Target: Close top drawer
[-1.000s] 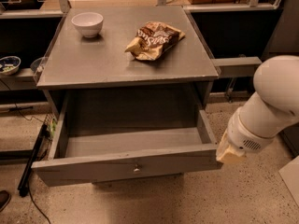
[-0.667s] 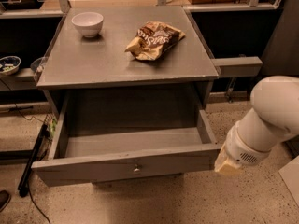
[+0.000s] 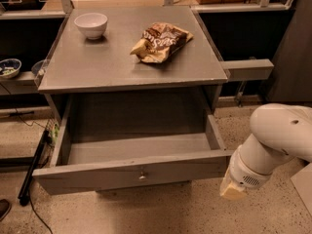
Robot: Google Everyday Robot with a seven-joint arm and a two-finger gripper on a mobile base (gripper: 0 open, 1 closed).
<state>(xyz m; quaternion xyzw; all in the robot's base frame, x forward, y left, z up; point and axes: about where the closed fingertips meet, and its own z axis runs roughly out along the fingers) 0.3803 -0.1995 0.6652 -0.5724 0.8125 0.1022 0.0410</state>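
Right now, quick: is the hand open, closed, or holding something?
Hand: low by the right end of the open top drawer's front panel; open, closed or holding cannot be told.

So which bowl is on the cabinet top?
The white bowl, back left on the top; the other bowl sits on a shelf further left. The gripper is by the drawer's front right corner.
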